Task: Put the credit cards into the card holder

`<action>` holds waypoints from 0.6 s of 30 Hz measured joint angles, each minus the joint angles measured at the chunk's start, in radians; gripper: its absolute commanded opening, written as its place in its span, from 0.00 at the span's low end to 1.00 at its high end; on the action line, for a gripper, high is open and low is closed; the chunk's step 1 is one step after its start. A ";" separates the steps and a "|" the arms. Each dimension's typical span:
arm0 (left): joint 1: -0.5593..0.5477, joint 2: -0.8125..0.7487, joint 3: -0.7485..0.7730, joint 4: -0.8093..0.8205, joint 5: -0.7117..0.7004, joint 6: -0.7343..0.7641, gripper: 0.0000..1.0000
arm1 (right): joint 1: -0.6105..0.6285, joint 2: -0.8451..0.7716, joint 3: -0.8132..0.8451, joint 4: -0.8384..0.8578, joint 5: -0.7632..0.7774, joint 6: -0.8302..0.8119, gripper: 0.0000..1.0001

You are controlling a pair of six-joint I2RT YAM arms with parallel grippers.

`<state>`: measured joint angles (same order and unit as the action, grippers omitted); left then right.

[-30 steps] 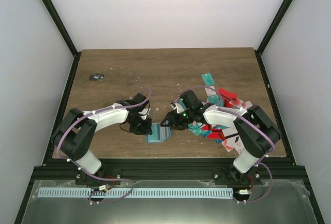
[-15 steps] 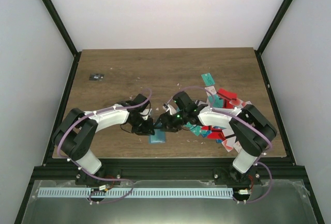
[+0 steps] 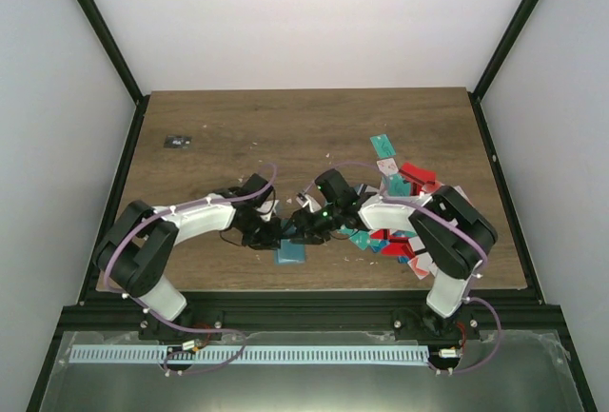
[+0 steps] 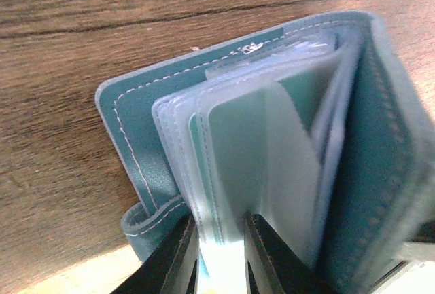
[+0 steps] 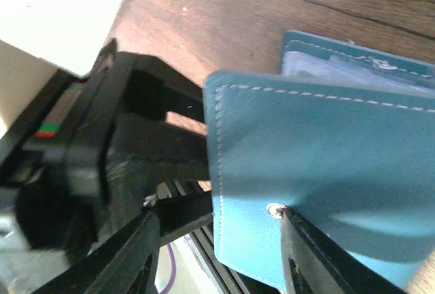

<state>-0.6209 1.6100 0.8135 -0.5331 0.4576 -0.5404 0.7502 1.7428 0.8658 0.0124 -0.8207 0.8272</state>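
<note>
The blue-grey card holder (image 3: 291, 252) lies open near the table's front edge, between the two arms. My left gripper (image 4: 221, 256) is shut on a bundle of its clear inner sleeves (image 4: 204, 144), and teal shows inside one sleeve. My right gripper (image 5: 217, 253) is open around the lifted cover (image 5: 326, 172). One of its fingers (image 5: 306, 260) touches the cover beside the metal snap (image 5: 274, 210). The credit cards (image 3: 409, 212), teal, red and white, lie heaped on the right, under and beyond the right arm.
A tiny black object with white marks (image 3: 177, 141) lies at the far left of the table. The left gripper's black body (image 5: 115, 151) sits close against the right gripper. A single teal card (image 3: 382, 145) lies at the back of the heap.
My right gripper has shifted slightly left at the card holder, and now straddles its cover. The left gripper has kept its hold and shifted slightly right.
</note>
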 measured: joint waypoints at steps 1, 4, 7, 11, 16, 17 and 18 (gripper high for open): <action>0.000 -0.002 -0.002 0.002 -0.001 -0.002 0.21 | 0.000 0.008 0.001 0.000 0.000 0.000 0.48; -0.001 -0.016 -0.016 0.013 -0.003 -0.007 0.22 | 0.000 0.041 0.010 0.002 0.000 -0.003 0.45; 0.000 -0.040 -0.038 0.022 -0.009 -0.019 0.23 | 0.000 0.072 0.035 -0.018 -0.006 -0.008 0.44; 0.003 -0.071 -0.055 -0.002 -0.024 -0.029 0.30 | 0.000 0.118 0.064 -0.045 -0.017 -0.026 0.44; 0.014 -0.140 -0.053 -0.105 -0.093 -0.024 0.39 | 0.002 0.145 0.110 -0.109 -0.023 -0.066 0.44; 0.014 -0.155 -0.051 -0.119 -0.109 -0.023 0.39 | 0.003 0.146 0.114 -0.119 -0.021 -0.074 0.44; 0.014 -0.163 -0.047 -0.129 -0.122 -0.021 0.38 | 0.004 0.146 0.118 -0.129 -0.018 -0.085 0.44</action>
<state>-0.6064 1.4471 0.7666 -0.6617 0.3355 -0.5613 0.7544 1.8885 0.9836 -0.1162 -0.8387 0.7425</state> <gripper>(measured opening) 0.385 0.435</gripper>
